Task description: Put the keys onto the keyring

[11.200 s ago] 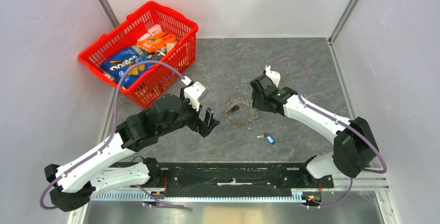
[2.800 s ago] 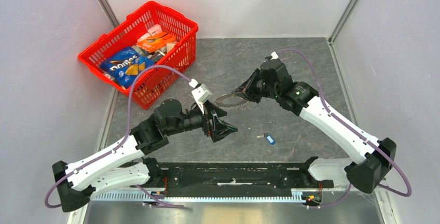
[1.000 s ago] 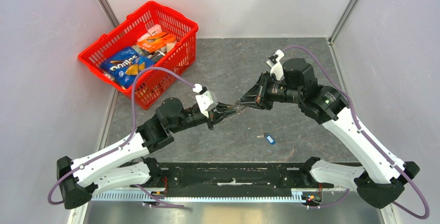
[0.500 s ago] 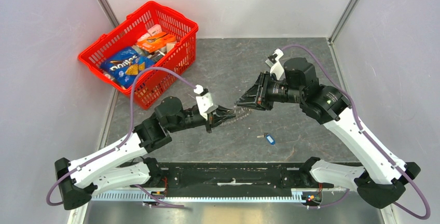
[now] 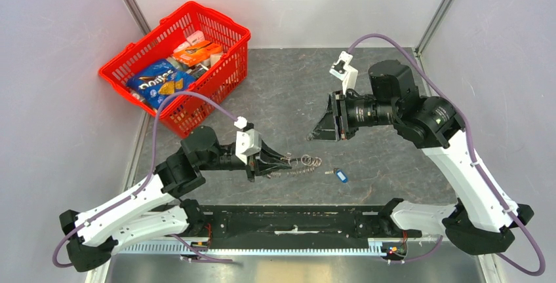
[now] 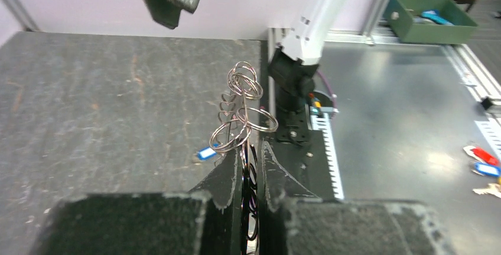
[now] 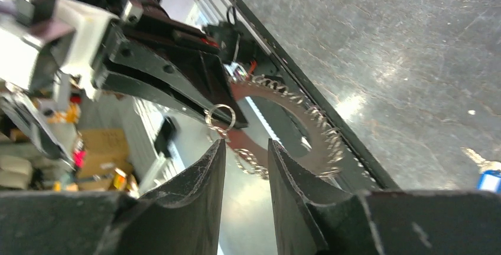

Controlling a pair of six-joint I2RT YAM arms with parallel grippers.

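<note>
My left claw (image 5: 280,164) is squeezed shut on a flat ring. It holds the ring high over the middle of the table (image 5: 288,80), near 6 o'clock from the table's middle. The ring has wire coils round its edge. My left wrist camera sees it from the thin edge, between my two fingers (image 6: 227,184). Some little rings (image 6: 242,113) hang off the ring and stick out toward 3 o'clock.

Just past the rings, at 3 o'clock from them, the blue key (image 5: 339,175) lies flat on the table. It is well below the ring and not touching it.

My right claw (image 5: 321,130) is up at 1 o'clock from the ring, well apart from it. Its fingers are apart and there is nothing between them. Through the gap its own camera sees the flat ring with wire coils far off in the left claw (image 7: 233,119).

Here is what just changed. A second ago my right claw was pinched on the ring too, and both claws met in the middle. Now the right one has let go and backed away. The left one has carried the ring closer to the blue key.

I think this means the hand-over is done. My right claw is free, maybe to fetch the blue key, which is not on the ring yet.
</note>
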